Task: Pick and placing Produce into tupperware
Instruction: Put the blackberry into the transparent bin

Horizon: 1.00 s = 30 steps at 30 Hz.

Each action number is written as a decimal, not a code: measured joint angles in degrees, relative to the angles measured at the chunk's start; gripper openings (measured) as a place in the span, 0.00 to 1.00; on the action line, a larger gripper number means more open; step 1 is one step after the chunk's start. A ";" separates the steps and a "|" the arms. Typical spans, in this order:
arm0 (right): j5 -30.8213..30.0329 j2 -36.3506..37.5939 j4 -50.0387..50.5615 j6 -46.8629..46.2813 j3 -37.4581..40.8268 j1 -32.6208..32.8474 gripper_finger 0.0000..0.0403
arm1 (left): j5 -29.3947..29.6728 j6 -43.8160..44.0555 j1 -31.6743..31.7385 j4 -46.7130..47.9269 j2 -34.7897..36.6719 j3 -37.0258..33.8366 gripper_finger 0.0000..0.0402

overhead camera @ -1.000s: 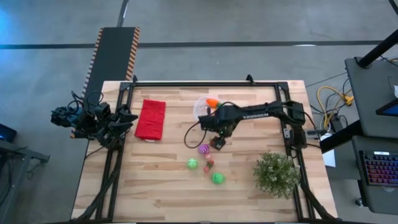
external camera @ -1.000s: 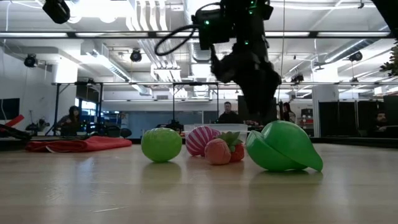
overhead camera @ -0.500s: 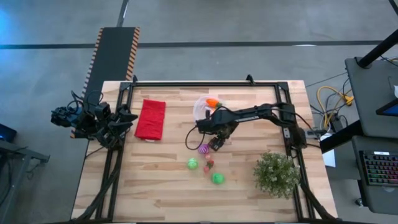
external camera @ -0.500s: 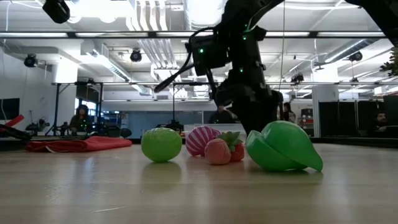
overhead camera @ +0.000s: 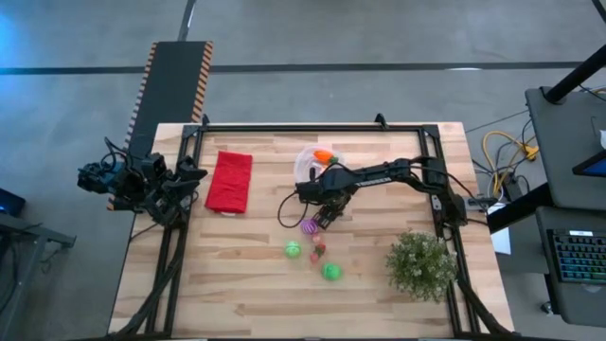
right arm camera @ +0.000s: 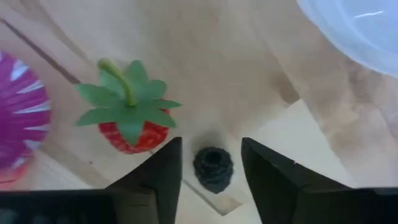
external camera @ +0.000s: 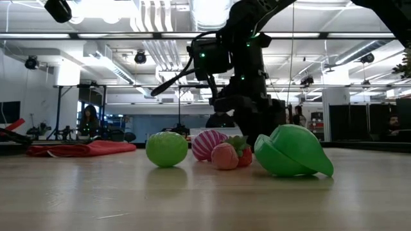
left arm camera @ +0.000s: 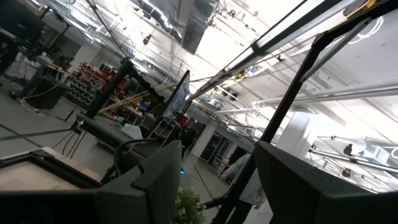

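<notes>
My right gripper (overhead camera: 322, 216) (right arm camera: 211, 144) is open and low over the table, between the tupperware and the purple ball. Its fingers stand on either side of a small dark knobbly piece (right arm camera: 213, 168) that lies on the wood, with a gap on each side. A red strawberry with green leaves (right arm camera: 127, 119) and the purple striped ball (right arm camera: 18, 112) (overhead camera: 310, 227) lie beside it. The clear round tupperware (overhead camera: 311, 163) (right arm camera: 354, 31) holds the orange carrot (overhead camera: 324, 154). Two green balls (overhead camera: 294, 249) (overhead camera: 331, 271) and small red and pink pieces (overhead camera: 319, 248) lie nearer the near edge. My left gripper (overhead camera: 194, 177) (left arm camera: 217, 155) waits open off the table's left edge.
A red folded cloth (overhead camera: 229, 180) lies left of the tupperware. A bushy green potted plant (overhead camera: 420, 263) stands at the near right corner. A black frame (overhead camera: 312, 127) runs around the table. The near left part of the table is bare wood (overhead camera: 227, 284).
My right gripper has come down toward the table and shifted slightly toward the table's left, closer to the purple ball. The produce has stayed where it was.
</notes>
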<state>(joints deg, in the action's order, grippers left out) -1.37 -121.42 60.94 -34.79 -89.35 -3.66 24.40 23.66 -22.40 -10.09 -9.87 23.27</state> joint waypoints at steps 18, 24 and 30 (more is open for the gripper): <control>1.41 0.02 0.38 1.41 1.71 0.02 0.43 | 0.13 0.00 0.00 0.02 0.00 0.00 0.48; 0.74 0.01 0.42 1.64 1.71 0.01 0.47 | 0.13 -0.02 0.01 0.04 0.00 0.00 0.48; -0.17 0.02 1.55 1.87 1.71 0.00 0.36 | 0.15 -0.04 0.01 0.09 0.00 0.00 0.48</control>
<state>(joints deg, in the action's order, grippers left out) -1.55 -121.40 62.49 -32.93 -87.64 -3.66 24.56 23.62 -22.40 -10.00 -9.87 23.27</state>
